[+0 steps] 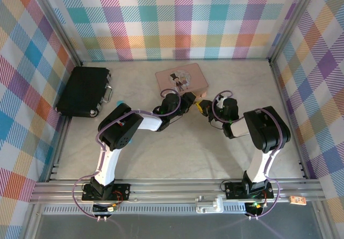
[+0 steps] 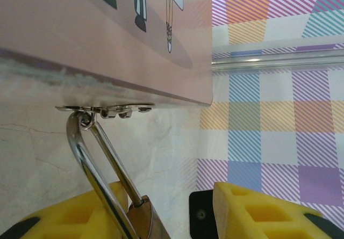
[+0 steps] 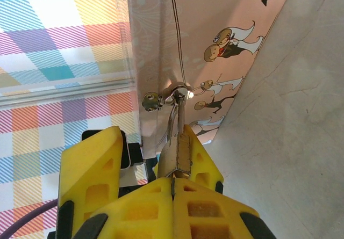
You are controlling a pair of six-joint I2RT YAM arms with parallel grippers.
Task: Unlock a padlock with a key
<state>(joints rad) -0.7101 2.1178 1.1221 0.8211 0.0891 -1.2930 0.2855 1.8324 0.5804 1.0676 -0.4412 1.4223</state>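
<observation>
The small brass padlock [image 3: 183,152] hangs by its silvery shackle [image 2: 91,164] from the hasp [image 2: 102,110] on the front of the pink illustrated box [image 1: 181,79]. My left gripper [image 2: 166,196] is open around the padlock body [image 2: 144,220]. The body rests against the left-hand finger [image 2: 64,217], and the other finger [image 2: 269,212] stands well apart from it. My right gripper [image 3: 173,179] is shut, its fingertips pressed up against the underside of the padlock. The key is hidden. In the top view both grippers [image 1: 188,100] [image 1: 206,109] meet just in front of the box.
A black case [image 1: 84,91] lies at the left by the checked wall. The pink box sits towards the back of the marbled table [image 1: 177,147]. Checked walls close in the left, back and right sides.
</observation>
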